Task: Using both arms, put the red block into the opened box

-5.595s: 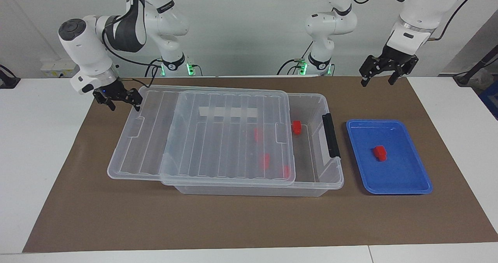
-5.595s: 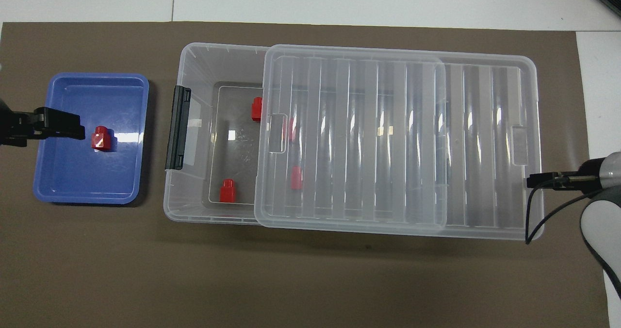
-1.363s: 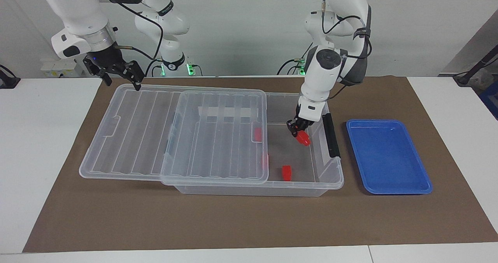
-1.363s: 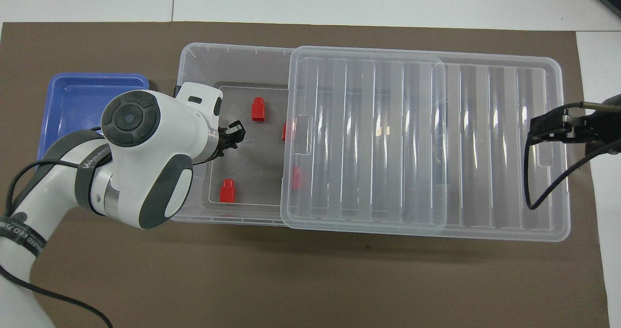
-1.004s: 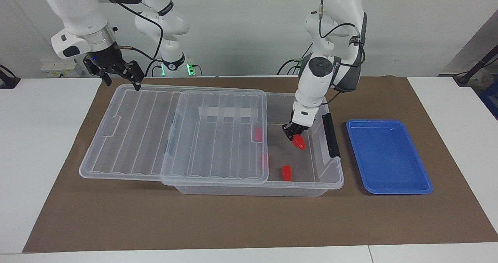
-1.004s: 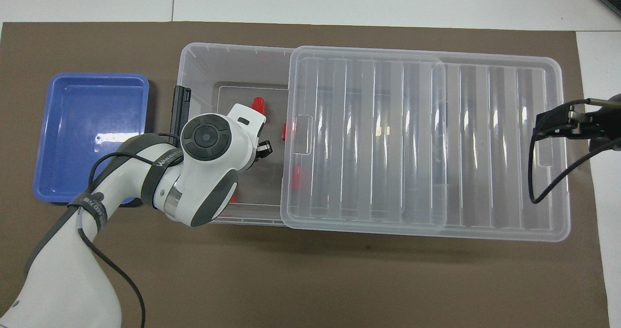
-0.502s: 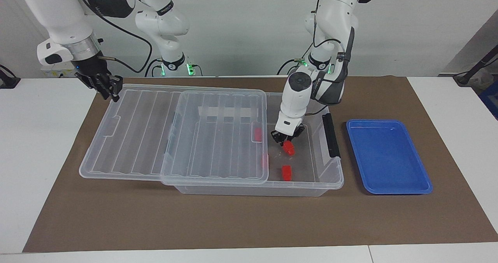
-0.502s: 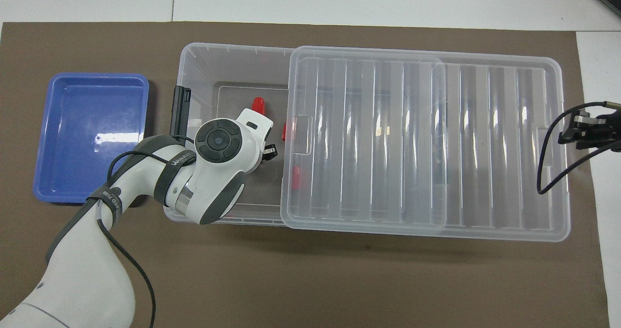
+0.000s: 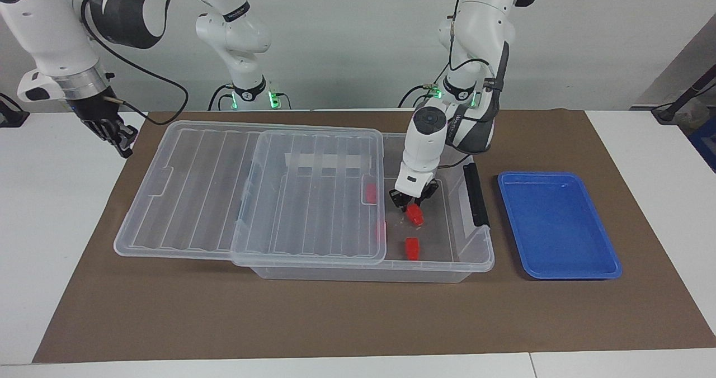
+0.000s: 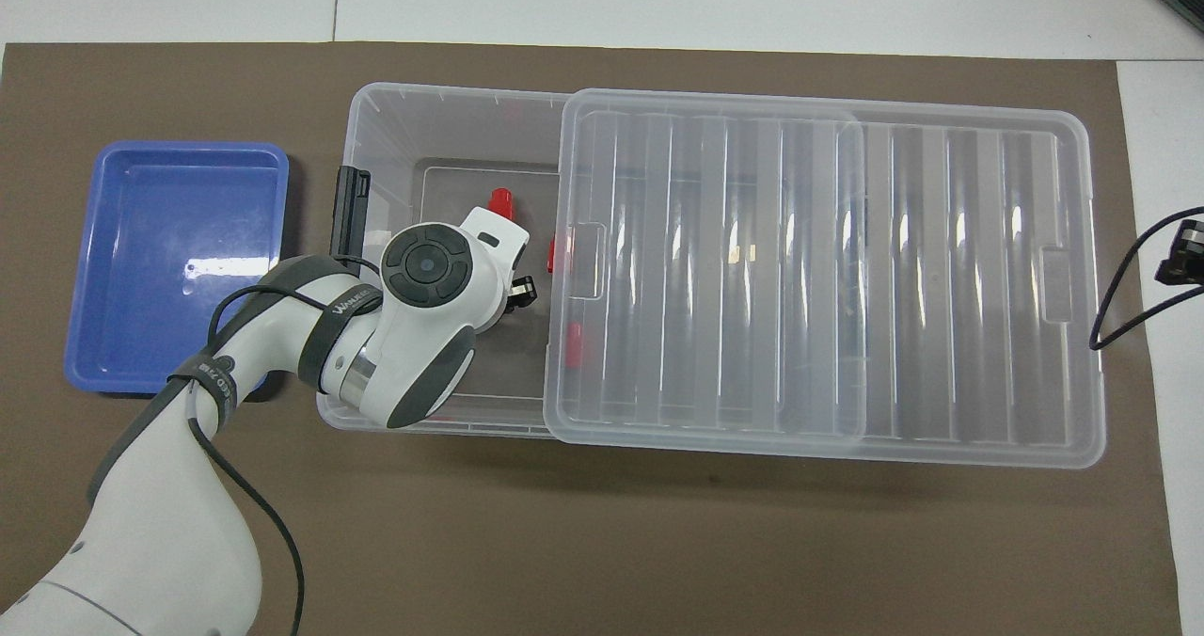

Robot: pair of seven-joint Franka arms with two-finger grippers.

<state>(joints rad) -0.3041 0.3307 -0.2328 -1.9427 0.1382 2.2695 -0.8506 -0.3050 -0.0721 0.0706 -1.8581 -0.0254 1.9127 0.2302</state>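
**Block at the left gripper's tips inside the box**

Brown paper [image 9: 335, 316] covers the white table [image 9: 56, 227], and on it stands the box [image 9: 478, 258]. Its ribbed lid [image 9: 196, 199] lies across the top, slid toward the right arm's end, 3 o'clock in the overhead view. That leaves the end by the black latch [image 9: 475, 196] uncovered.

The left gripper [image 9: 413, 202] is down inside that uncovered end. The red block [image 9: 414, 215] sits right at its tips. Whether the gripper pinches it or has let go cannot be told. In the facing view the block is tilted, its long axis running roughly from 11 to 5 o'clock. The arm hides it from overhead.

A second block [image 9: 412, 248] lies on its side on the box floor, farther from the robots. Two more blocks [image 9: 370, 193] show through the lid's edge.

The right gripper [image 9: 114, 135] is pressed together on nothing, over the paper's edge at the right arm's end, clear of the lid.

A blue tray [image 9: 559, 272] lies beside the box, at 9 o'clock overhead.
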